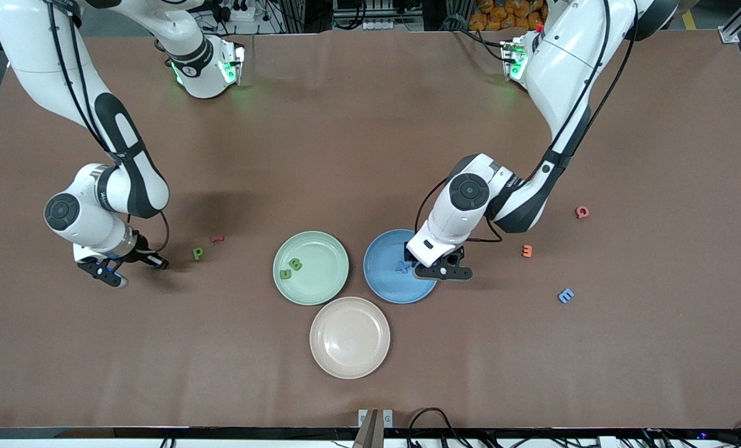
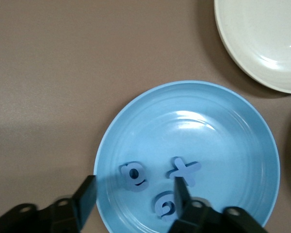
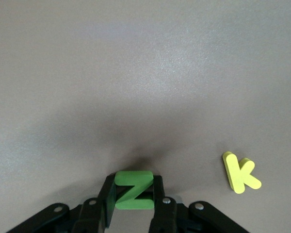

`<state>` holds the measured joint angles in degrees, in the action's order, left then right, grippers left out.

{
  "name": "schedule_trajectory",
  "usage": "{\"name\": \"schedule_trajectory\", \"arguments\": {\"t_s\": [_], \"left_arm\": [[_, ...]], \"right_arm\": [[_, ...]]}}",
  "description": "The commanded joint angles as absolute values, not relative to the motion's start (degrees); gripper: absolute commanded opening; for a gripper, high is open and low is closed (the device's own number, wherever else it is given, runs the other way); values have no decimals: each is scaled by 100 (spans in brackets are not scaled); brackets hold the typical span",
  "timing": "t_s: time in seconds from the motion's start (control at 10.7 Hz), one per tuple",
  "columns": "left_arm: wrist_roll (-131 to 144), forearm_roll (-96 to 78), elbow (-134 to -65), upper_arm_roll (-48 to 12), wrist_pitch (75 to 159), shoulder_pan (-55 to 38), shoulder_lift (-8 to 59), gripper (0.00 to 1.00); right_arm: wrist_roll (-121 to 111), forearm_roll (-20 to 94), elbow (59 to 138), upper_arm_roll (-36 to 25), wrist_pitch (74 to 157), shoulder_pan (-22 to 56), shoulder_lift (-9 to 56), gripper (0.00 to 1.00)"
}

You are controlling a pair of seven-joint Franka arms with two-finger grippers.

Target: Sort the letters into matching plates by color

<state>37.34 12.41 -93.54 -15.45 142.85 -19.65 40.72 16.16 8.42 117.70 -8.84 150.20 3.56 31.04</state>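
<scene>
Beige-cream round plate [image 1: 349,337] sits nearest the camera. Left gripper [image 2: 133,201] hangs released over the medium blue plate [image 2: 150,116] holding three blue foam letters [image 2: 134,176]. Right gripper [image 3: 134,196] clenches a green foam Z [image 3: 134,189] beside a yellow foam K [image 3: 240,172].

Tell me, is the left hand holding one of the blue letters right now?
No, the left hand hangs open over the blue plate, and all three blue letters lie loose in it.

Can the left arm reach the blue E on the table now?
Probably yes. The left tool stands open over the blue plate, holding nothing, and the blue E lies on bare table toward that arm's end, with nothing between them.
</scene>
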Motion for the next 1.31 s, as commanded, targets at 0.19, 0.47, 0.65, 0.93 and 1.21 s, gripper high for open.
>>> {"name": "schedule_trajectory", "arguments": {"t_s": [0.19, 0.47, 0.65, 0.93, 1.21], "left_arm": [[2773, 1371, -9246, -644, 14194, -1934, 4122, 100], [1866, 1380, -9264, -501, 14168, -1425, 4061, 100], [1217, 1380, -9264, -501, 14020, -1127, 3999, 100], [764, 1292, -9272, -501, 13869, -774, 4025, 100], [-381, 1336, -9255, -510, 13834, -221, 4061, 100]], "right_arm": [[1013, 686, 11804, -703, 14968, 290, 2954, 22], [949, 406, 11480, -703, 14408, 351, 2830, 22], [1202, 334, 11155, -563, 13994, 448, 2830, 22], [1589, 351, 10943, -501, 13799, 720, 2839, 22], [2230, 387, 10811, -501, 13790, 1255, 2900, 22]]}}
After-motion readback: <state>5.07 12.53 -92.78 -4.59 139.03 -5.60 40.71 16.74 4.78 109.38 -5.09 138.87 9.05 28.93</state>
